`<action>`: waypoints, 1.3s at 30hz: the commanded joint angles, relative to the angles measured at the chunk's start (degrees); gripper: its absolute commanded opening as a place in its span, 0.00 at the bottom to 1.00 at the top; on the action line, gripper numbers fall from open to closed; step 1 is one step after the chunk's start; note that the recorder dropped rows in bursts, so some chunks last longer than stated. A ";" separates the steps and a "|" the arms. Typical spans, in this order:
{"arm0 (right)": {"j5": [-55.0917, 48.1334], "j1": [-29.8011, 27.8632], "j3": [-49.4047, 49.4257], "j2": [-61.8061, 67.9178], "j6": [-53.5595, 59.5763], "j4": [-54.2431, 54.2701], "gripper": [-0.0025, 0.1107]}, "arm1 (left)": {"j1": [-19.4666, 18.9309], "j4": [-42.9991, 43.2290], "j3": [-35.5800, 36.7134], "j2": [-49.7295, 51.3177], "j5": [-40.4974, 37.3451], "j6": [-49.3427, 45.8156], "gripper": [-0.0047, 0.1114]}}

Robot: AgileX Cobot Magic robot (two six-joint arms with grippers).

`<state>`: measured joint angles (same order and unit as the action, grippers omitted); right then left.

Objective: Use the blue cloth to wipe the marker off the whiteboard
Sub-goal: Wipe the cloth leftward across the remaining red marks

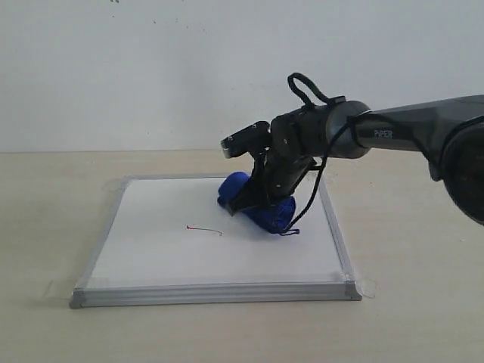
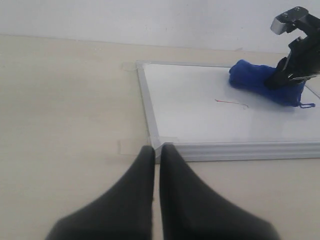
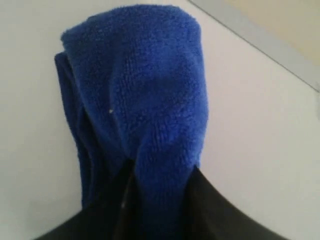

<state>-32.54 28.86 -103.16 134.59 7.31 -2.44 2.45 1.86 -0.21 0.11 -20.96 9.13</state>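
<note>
The whiteboard [image 1: 151,249] lies flat on the table, silver-framed. A short red marker line [image 1: 204,229] runs near its middle, also in the left wrist view as the marker line [image 2: 231,103]. The blue cloth [image 1: 265,214] rests on the board's far right part, to the right of the line. My right gripper [image 1: 253,200] is shut on the blue cloth [image 3: 145,90], which bulges out from between the two dark fingers and touches the white surface. My left gripper [image 2: 157,148] is shut and empty, hovering off the board by a taped corner of the whiteboard [image 2: 155,142].
The beige tabletop [image 1: 45,227] surrounds the board and a plain white wall stands behind. Clear tape tabs [image 1: 366,286] hold the board's corners. A black cable [image 1: 314,189] loops down from the right arm over the board.
</note>
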 commanded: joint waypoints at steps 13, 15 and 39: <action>-5.12 2.36 -0.94 1.11 -15.88 -20.41 0.02 | -0.19 0.29 0.21 -0.11 0.38 0.42 0.07; -7.04 1.94 -0.94 0.95 -20.12 -24.54 0.02 | -0.19 0.29 0.21 -0.11 0.38 0.42 0.07; 1.71 1.75 -0.94 0.95 -1.76 1.12 0.02 | -0.19 0.29 0.21 -0.11 0.38 0.42 0.07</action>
<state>-30.00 33.95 -104.32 135.48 17.16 7.38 2.45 1.86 -0.21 0.11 -20.96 9.13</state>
